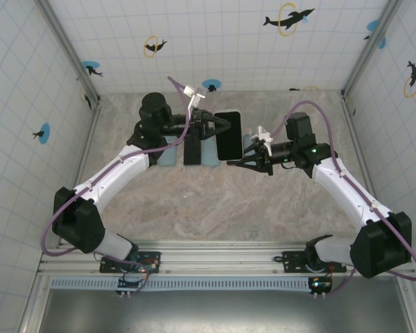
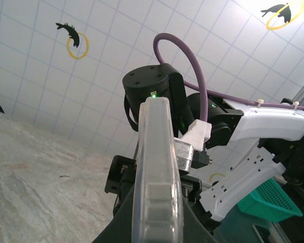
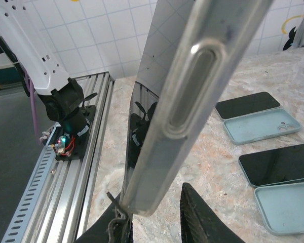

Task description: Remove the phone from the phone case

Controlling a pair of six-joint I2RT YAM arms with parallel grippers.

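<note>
Reaching in from the left, the left pincer was clenched on the left long edge of the clear phone case, holding it raised above the bench. Just left of the raised case, a dark spare phone and light-blue cases lay flat on the bench. The phone sat inside the phone case with its dark screen facing up. At the right, the right pincer met the near end of the case, with its fingers standing on either side. Whether they were clamped on the case could not be determined.
</note>
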